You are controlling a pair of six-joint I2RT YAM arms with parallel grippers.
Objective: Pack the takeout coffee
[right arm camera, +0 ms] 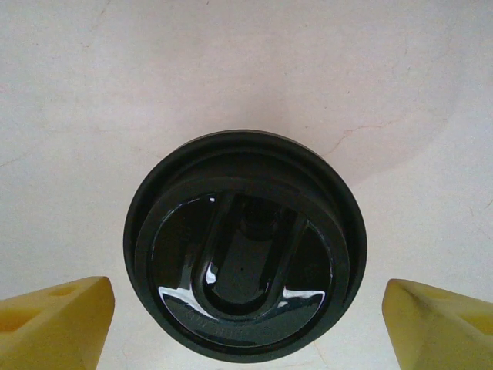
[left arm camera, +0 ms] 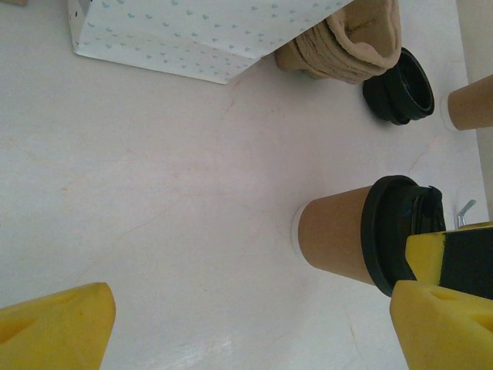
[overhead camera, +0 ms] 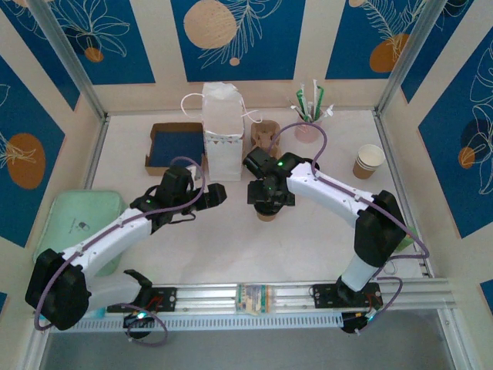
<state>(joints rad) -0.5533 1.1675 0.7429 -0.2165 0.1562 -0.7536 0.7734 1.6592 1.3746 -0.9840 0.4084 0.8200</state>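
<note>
Coffee (right arm camera: 245,247), seemingly untouched, below right fingers (right arm camera: 54,320)

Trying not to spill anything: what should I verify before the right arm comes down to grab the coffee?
1. Lid seated on the takeout coffee: ok, the black rim sits evenly around the cup top.
2. Cup standing upright on the table: ok.
3. Right gripper open, jaws on either side of the lid: ok, roughly centred and not touching it.
4. Left gripper out of the way: ok, it is open, beside the cup and apart from it.
5. White bag upright: ok.
6. Bag mouth open wide enough for the cup: cannot tell.
</note>
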